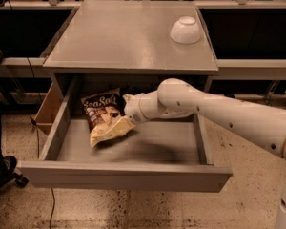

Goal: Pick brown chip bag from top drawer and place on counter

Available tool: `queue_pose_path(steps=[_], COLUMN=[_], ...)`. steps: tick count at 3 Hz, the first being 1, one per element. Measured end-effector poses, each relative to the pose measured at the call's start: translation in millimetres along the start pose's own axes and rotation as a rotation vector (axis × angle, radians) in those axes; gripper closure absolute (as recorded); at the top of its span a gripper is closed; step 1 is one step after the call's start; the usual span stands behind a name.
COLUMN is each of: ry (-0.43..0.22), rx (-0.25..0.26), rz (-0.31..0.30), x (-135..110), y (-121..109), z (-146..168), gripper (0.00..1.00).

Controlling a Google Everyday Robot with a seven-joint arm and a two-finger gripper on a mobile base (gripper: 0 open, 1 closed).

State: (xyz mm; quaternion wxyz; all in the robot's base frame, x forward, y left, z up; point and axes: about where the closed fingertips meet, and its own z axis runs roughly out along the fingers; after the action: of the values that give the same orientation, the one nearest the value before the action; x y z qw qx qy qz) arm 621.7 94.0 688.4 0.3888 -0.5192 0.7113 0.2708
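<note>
My gripper (pixel 120 126) low inside top drawer (pixel 133 176), reaching in from right to meet brown chip bag (pixel 101 109) at its pale lower corner, probably touching. Clenched or released: cannot tell. Bag lies far-left in drawer. Counter (pixel 128 37) above is drop spot, with white bowl (pixel 186 30) at far right, so aim left.

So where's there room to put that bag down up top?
The counter is bare everywhere but its back right corner, where the white bowl sits. In the top drawer, the front strip is bare; the back left is crowded by the brown chip bag and the tool at it.
</note>
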Motion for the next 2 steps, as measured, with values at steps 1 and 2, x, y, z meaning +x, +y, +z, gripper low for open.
queue_pose_path(steps=[1, 2], ry=[-0.042, -0.054], rx=[0.035, 0.04], rz=[0.046, 0.075], x=[2.7, 6.0], y=[-12.3, -13.6], z=[32.7, 46.5], gripper=[0.02, 0.24])
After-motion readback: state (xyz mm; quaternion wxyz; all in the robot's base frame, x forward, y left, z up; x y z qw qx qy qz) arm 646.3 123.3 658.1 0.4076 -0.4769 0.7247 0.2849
